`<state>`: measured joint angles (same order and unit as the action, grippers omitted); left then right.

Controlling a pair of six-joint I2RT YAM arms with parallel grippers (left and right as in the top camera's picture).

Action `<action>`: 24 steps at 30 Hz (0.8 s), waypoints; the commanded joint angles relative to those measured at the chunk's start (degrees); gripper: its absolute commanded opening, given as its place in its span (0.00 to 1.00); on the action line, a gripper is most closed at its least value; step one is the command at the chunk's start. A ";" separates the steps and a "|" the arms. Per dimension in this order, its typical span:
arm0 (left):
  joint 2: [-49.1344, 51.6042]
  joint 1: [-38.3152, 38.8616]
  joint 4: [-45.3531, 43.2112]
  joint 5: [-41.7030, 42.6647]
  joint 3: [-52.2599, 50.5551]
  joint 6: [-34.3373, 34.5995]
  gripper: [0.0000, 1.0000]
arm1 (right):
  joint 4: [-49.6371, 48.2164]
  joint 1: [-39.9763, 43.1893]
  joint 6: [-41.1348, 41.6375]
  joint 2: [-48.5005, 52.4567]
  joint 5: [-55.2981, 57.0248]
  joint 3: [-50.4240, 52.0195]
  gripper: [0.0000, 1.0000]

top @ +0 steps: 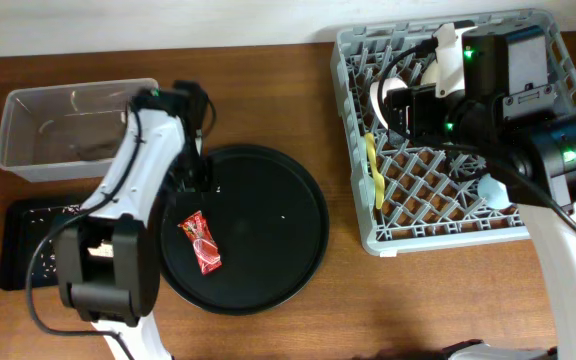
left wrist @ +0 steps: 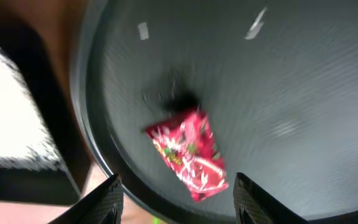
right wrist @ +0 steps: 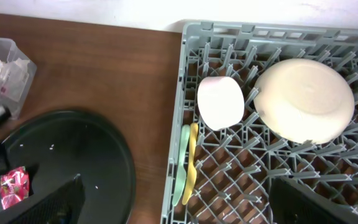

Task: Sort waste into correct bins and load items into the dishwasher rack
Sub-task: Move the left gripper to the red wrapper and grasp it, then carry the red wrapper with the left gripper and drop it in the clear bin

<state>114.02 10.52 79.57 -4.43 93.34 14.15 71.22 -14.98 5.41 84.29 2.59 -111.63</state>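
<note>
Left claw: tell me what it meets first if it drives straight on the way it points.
Probably the red snack wrapper, lying on the round black tray straight ahead of the open left claw; depth is unclear.

A dark brown wooden table meets a plain white wall under even light.

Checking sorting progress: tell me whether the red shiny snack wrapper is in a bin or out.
Out. The red shiny snack wrapper lies on the large round black tray, under the open left gripper.
</note>
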 commanded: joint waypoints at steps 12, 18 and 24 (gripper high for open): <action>-1.11 0.24 -12.66 1.70 -19.96 5.62 0.28 | 0.70 0.04 -0.04 0.00 0.92 -0.02 0.98; -1.25 0.17 -5.11 1.73 -14.21 5.55 0.01 | 0.92 0.04 -0.04 0.00 0.94 -0.02 0.98; -1.25 0.13 8.68 -4.72 10.05 5.53 0.01 | 0.92 0.04 -0.02 0.00 0.92 -0.02 0.98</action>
<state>113.97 10.50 83.81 -3.73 89.97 19.35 72.01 -14.98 5.37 84.31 2.59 -111.61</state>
